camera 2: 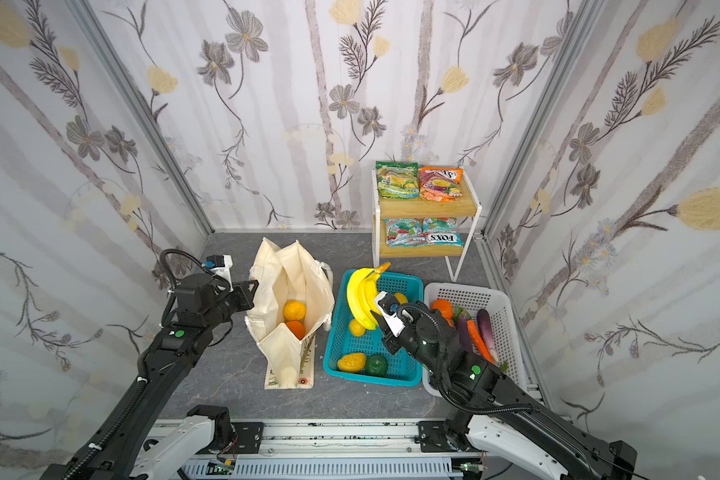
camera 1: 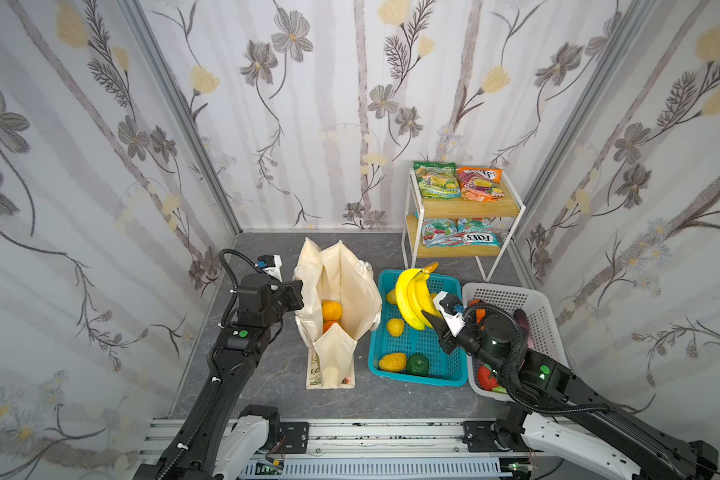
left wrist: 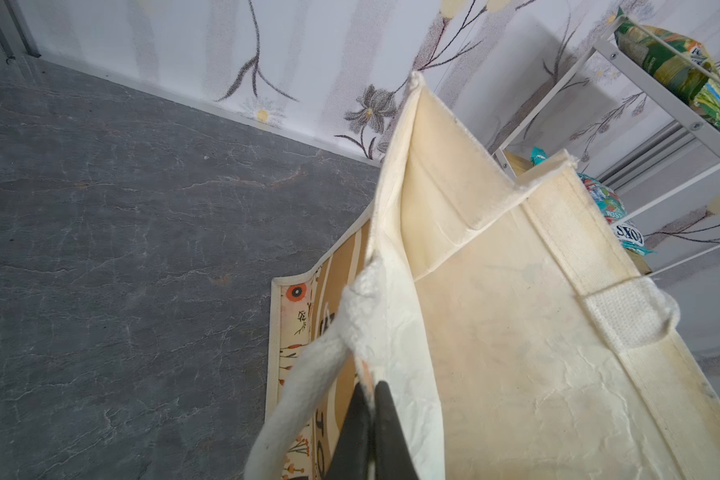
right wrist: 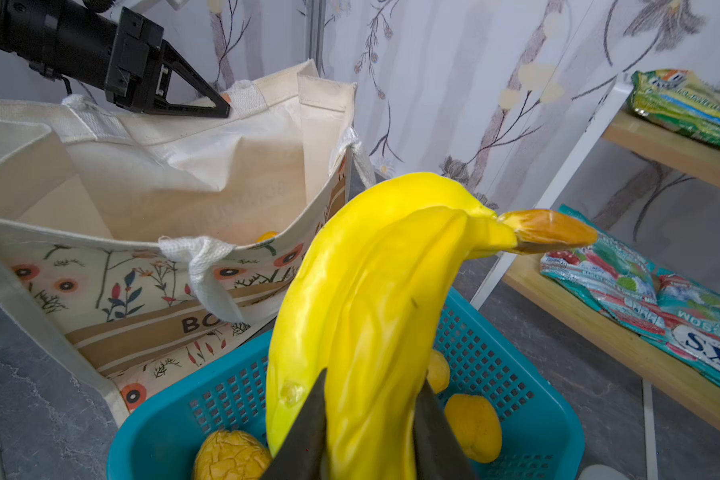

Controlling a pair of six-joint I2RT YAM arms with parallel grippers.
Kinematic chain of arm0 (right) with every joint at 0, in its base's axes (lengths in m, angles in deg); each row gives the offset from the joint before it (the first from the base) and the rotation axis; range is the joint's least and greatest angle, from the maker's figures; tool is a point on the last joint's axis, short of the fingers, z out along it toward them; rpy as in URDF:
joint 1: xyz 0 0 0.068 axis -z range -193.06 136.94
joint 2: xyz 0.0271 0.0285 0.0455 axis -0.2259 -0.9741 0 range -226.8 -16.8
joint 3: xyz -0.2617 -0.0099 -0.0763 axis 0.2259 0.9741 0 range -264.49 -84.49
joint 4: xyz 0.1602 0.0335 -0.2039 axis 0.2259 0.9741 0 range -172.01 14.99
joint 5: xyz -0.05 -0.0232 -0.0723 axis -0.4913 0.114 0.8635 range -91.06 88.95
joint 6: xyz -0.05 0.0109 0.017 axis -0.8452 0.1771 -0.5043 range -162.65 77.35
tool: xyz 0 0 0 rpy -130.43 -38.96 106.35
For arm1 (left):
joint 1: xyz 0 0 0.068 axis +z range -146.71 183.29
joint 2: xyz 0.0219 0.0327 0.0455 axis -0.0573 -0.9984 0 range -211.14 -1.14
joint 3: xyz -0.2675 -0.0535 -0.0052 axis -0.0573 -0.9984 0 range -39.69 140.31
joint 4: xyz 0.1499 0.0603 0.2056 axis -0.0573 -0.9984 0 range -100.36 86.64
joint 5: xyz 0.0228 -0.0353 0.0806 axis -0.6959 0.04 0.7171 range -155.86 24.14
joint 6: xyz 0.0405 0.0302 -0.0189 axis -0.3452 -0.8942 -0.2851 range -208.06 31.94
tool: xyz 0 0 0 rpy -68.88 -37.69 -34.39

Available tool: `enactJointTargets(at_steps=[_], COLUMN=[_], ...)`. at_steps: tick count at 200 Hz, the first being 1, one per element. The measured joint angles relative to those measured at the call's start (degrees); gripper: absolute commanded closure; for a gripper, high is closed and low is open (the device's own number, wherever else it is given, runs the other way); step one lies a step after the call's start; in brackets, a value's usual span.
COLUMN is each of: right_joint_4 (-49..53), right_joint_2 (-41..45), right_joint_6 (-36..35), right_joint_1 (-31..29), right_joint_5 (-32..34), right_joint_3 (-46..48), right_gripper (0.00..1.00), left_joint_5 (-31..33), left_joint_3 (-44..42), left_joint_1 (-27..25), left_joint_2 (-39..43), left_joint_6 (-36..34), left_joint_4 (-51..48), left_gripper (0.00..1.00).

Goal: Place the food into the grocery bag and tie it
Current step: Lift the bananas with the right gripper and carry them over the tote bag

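— What are the right fingers doing?
— They are pinching the lower end of a bunch of yellow toy bananas. The bunch is stalk-up and lifted clear above the teal plastic basket.

— And the left fingers?
— They are pressed together on the left rim of the cream canvas tote bag with floral print, just beside a white rope handle.

— Where does that bag stand?
— It stands upright and open on the grey marbled surface, just left of the teal basket. Two orange citrus fruits lie at its bottom.

— And farther out?
— Right of the teal basket sits a white plastic basket. It holds a purple eggplant and an orange carrot. Against the far wall stands a white-framed rack with wooden shelves. A glossy green snack packet and an orange snack packet lie side by side on its top shelf.
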Motion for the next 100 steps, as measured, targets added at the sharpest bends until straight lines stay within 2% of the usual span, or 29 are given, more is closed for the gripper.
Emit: enactJointTargets(at_steps=[68, 100], right_joint_4=[-3.67, -5.25], right_joint_2=[-4.11, -9.77], right_joint_6=[-10.78, -11.74], right_joint_1=[-3.26, -3.61], right_joint_5=[4.63, 4.52], right_joint_3=[-6.58, -13.2], right_gripper=[0.78, 0.78], left_joint_5=[0.0, -0.02], left_joint_3=[0.0, 0.0], left_joint_1=[-0.02, -0.02], left_joint_2=[-0.2, -0.33], left_joint_6=[0.04, 0.09], left_joint_4=[0.0, 0.02], left_gripper=[1.0, 1.0])
